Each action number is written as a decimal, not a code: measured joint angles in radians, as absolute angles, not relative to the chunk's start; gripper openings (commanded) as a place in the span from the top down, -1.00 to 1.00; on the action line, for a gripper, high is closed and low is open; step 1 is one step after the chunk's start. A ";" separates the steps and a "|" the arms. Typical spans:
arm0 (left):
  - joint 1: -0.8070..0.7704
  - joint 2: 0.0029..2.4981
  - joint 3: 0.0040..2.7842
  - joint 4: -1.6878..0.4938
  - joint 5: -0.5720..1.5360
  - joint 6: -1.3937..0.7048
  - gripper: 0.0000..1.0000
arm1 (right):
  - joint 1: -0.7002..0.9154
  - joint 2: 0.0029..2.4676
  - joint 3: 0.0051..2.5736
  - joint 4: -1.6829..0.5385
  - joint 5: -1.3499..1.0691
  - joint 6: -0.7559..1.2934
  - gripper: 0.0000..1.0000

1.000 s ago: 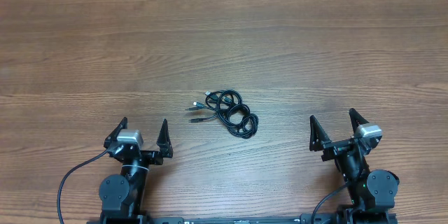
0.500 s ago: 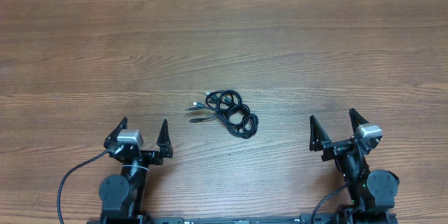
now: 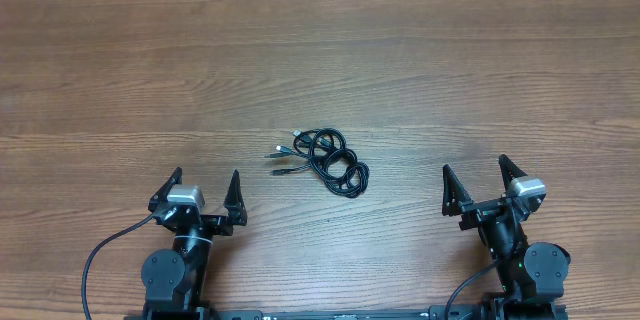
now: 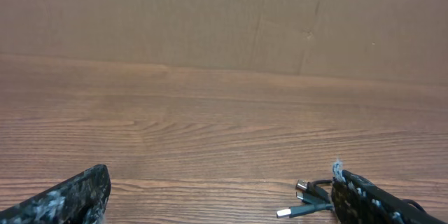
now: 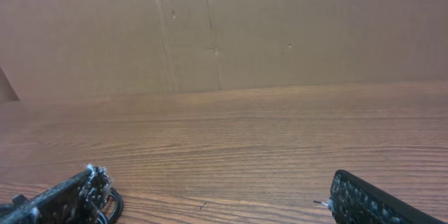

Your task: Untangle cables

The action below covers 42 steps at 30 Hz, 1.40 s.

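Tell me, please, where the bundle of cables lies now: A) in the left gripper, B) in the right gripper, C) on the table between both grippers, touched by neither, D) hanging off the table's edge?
C: the cables lie coiled on the table, apart from the open left gripper and the open right gripper.

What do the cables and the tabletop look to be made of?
Cables: black, probably rubber or plastic sheathing, slightly glossy; they lie in soft loops. Their plug ends show pale metal tips. Table: wood or wood-look laminate, matte brown; long grain lines run across it, whether real or printed I cannot tell.
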<state>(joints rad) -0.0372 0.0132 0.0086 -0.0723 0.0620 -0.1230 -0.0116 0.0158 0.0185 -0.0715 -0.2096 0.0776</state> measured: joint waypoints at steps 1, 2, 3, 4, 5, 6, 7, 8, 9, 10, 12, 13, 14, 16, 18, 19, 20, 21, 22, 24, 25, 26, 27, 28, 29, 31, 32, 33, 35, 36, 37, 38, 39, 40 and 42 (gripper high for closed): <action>-0.037 0.013 0.009 -0.072 0.062 -0.123 -1.00 | -0.012 0.016 0.019 -0.071 -0.210 0.078 -1.00; -0.037 0.013 0.009 -0.072 0.062 -0.123 -1.00 | -0.012 0.016 0.019 -0.071 -0.210 0.078 -1.00; -0.037 0.013 0.009 -0.072 0.062 -0.123 -1.00 | -0.012 0.016 0.019 -0.071 -0.210 0.078 -1.00; -0.037 0.013 0.009 -0.072 0.062 -0.123 -1.00 | -0.012 0.016 0.019 -0.071 -0.210 0.078 -1.00; -0.037 0.013 0.009 -0.072 0.062 -0.123 -1.00 | -0.012 0.016 0.019 -0.071 -0.209 0.078 -1.00; -0.037 0.013 0.009 -0.072 0.062 -0.123 -1.00 | -0.011 0.016 0.019 -0.071 -0.210 0.078 -1.00; -0.037 0.013 0.009 -0.072 0.062 -0.123 -1.00 | -0.012 0.016 0.019 -0.071 -0.210 0.078 -1.00; -0.037 0.013 0.009 -0.072 0.062 -0.123 -0.99 | -0.012 0.016 0.019 -0.071 -0.210 0.078 -1.00; -0.037 0.013 0.009 -0.072 0.062 -0.123 -1.00 | -0.011 0.016 0.019 -0.071 -0.210 0.078 -1.00; -0.037 0.013 0.009 -0.072 0.062 -0.123 -1.00 | -0.012 0.016 0.019 -0.071 -0.210 0.078 -1.00; -0.037 0.013 0.009 -0.072 0.062 -0.123 -1.00 | -0.011 0.016 0.019 -0.072 -0.210 0.078 -1.00; -0.037 0.013 0.009 -0.072 0.062 -0.123 -1.00 | -0.012 0.016 0.019 -0.071 -0.210 0.078 -1.00; -0.037 0.013 0.009 -0.072 0.062 -0.123 -1.00 | -0.012 0.016 0.019 -0.071 -0.210 0.078 -1.00; -0.037 0.013 0.009 -0.072 0.062 -0.123 -0.99 | -0.011 0.016 0.019 -0.071 -0.210 0.078 -1.00; -0.037 0.013 0.009 -0.072 0.062 -0.123 -1.00 | -0.012 0.016 0.019 -0.072 -0.210 0.078 -1.00; -0.037 0.013 0.009 -0.072 0.062 -0.123 -1.00 | -0.012 0.016 0.019 -0.071 -0.209 0.078 -1.00; -0.037 0.013 0.009 -0.072 0.062 -0.123 -1.00 | -0.012 0.016 0.019 -0.071 -0.210 0.078 -1.00; -0.037 0.013 0.009 -0.072 0.062 -0.123 -1.00 | -0.011 0.016 0.019 -0.071 -0.210 0.078 -1.00; -0.037 0.013 0.009 -0.072 0.062 -0.123 -0.99 | -0.012 0.016 0.019 -0.072 -0.210 0.078 -1.00; -0.037 0.013 0.009 -0.072 0.062 -0.123 -1.00 | -0.012 0.016 0.019 -0.071 -0.210 0.078 -1.00; -0.037 0.013 0.009 -0.072 0.062 -0.123 -1.00 | -0.012 0.016 0.019 -0.071 -0.210 0.078 -1.00; -0.037 0.013 0.009 -0.072 0.062 -0.123 -1.00 | -0.012 0.016 0.019 -0.071 -0.210 0.078 -1.00; -0.037 0.013 0.009 -0.072 0.062 -0.123 -0.99 | -0.012 0.016 0.019 -0.072 -0.209 0.078 -1.00; -0.037 0.013 0.009 -0.072 0.062 -0.123 -1.00 | -0.012 0.016 0.019 -0.071 -0.210 0.078 -1.00; -0.037 0.013 0.009 -0.072 0.062 -0.123 -1.00 | -0.012 0.016 0.019 -0.072 -0.210 0.078 -1.00; -0.037 0.013 0.009 -0.072 0.062 -0.123 -0.99 | -0.012 0.016 0.019 -0.071 -0.210 0.078 -1.00; -0.037 0.013 0.009 -0.072 0.062 -0.123 -1.00 | -0.012 0.016 0.019 -0.071 -0.210 0.078 -1.00; -0.037 0.013 0.009 -0.072 0.062 -0.123 -1.00 | -0.012 0.016 0.019 -0.071 -0.210 0.078 -1.00; -0.037 0.013 0.009 -0.072 0.062 -0.123 -1.00 | -0.012 0.016 0.019 -0.071 -0.210 0.078 -1.00; -0.037 0.013 0.009 -0.072 0.062 -0.123 -1.00 | -0.012 0.016 0.019 -0.071 -0.210 0.078 -1.00; -0.037 0.013 0.009 -0.072 0.062 -0.123 -1.00 | -0.012 0.016 0.019 -0.071 -0.210 0.078 -1.00; -0.037 0.013 0.009 -0.073 0.062 -0.123 -1.00 | -0.012 0.016 0.019 -0.071 -0.209 0.078 -1.00; -0.037 0.013 0.009 -0.075 0.062 -0.123 -1.00 | -0.012 0.016 0.019 -0.071 -0.210 0.078 -1.00; -0.037 0.013 0.009 -0.076 0.063 -0.123 -1.00 | -0.012 0.016 0.019 -0.071 -0.210 0.078 -1.00; -0.037 0.013 0.014 -0.091 0.063 -0.123 -1.00 | -0.012 0.016 0.019 -0.071 -0.210 0.078 -1.00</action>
